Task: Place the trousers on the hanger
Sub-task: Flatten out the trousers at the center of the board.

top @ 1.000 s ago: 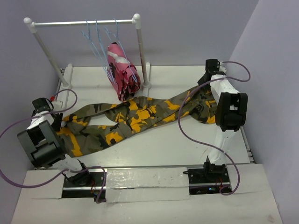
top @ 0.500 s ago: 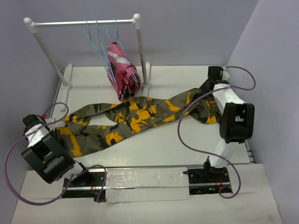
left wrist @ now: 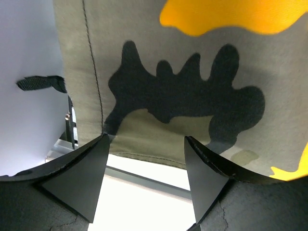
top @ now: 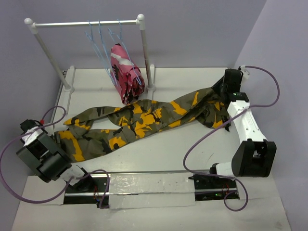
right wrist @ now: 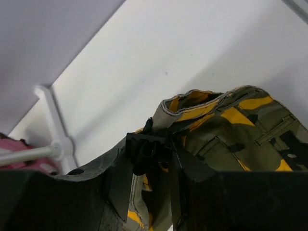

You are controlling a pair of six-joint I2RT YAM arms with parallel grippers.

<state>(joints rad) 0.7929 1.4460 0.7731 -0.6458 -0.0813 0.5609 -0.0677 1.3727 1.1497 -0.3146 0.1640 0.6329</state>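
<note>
Trousers: the olive camouflage trousers [top: 139,120] lie stretched across the white table [top: 168,149], running from the near-left side to the far-right corner, with none of the cloth on a hanger.

Hangers: several light-blue wire hangers [top: 102,50] hook over the bar of the white rail stand [top: 86,22] at the far-left of the table, well apart from both tools.

Pink garment: a pink, white and black camouflage garment [top: 124,72] hangs among those hangers, its lower end just beside the far edge of the trousers in the overhead view.

Left tool: the left tool [left wrist: 147,137] stands wide, its 2 fingers apart and gripping nothing; a seamed edge of the trousers, olive with a black patch, lies just past the fingertips.

Right tool: the right tool [right wrist: 150,144] is pinched narrow on the trousers' waistband end at the far right, cloth bunched between its fingers.

Arms: the left arm sits folded low at the near-left edge; the right arm reaches along the table's right side.

Cables: 1 purple cable [top: 192,144] loops from each arm.
</note>
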